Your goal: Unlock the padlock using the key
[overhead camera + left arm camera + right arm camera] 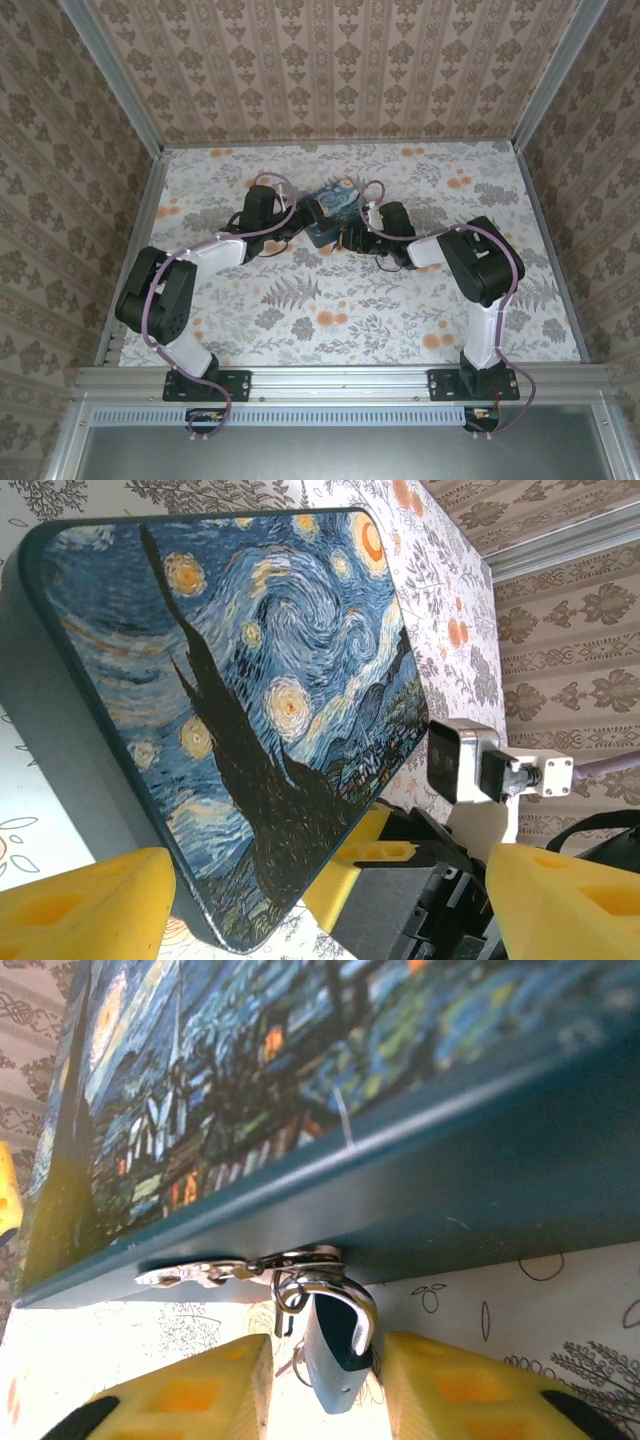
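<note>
Count: one flat rectangular box with a blue-and-yellow painted night-sky lid [250,680], one small blue-grey metal padlock with a silver shackle [335,1360], one silver metal clasp [235,1268], and one thin dark metal piece [284,1320], apparently the key but too small to be sure. Two grippers, with two yellow foam fingers each.

Container: the box lid was down, so nothing of its inside could be seen. The box sat on the floral-patterned table [400,300].

Right gripper [328,1345]: its jaws stood narrowly apart and bracketed the padlock, which hung by its shackle from the clasp on the dark teal front wall of the box, directly ahead of the fingers. The padlock body lay against or just beside one yellow finger [450,1390]. A slim gap to the other finger was visible, and the thin dark piece sat in that gap. No clamping was evident.

Left gripper [330,865]: its jaws were spread wide and held nothing. A corner of the box lay between them, beside one yellow finger [85,905] and well apart from the other. The right gripper's finger and its wrist camera [460,762] showed just beyond that corner.
</note>
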{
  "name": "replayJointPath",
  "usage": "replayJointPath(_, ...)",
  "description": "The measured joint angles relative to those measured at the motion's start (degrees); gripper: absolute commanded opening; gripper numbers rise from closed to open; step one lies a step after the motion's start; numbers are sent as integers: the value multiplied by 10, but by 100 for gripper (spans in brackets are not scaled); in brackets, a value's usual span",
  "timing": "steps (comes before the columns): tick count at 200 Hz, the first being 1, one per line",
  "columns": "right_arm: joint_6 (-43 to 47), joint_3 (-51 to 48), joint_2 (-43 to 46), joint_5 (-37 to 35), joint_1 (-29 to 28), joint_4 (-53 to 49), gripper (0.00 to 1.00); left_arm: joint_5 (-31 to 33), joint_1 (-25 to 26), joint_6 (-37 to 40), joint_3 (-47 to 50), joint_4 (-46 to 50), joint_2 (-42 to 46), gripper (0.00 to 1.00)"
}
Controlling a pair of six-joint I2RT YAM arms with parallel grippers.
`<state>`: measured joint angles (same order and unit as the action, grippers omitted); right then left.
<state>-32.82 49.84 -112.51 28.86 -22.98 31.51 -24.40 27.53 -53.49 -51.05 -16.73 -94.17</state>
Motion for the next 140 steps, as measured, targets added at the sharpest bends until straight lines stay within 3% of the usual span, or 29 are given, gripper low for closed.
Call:
replayJointPath(70, -24, 0, -9, -16, -9, 18, 1, -5, -3, 14, -33, 14, -9, 82)
replayJointPath(103, -43, -1, -9, -17, -9, 23, 0, 15, 2, 67, -77, 103, -13, 82)
replayJointPath(140, -69, -10, -9, -18, -9, 40, 0, 123, 47, 181, -195, 271, -38, 82)
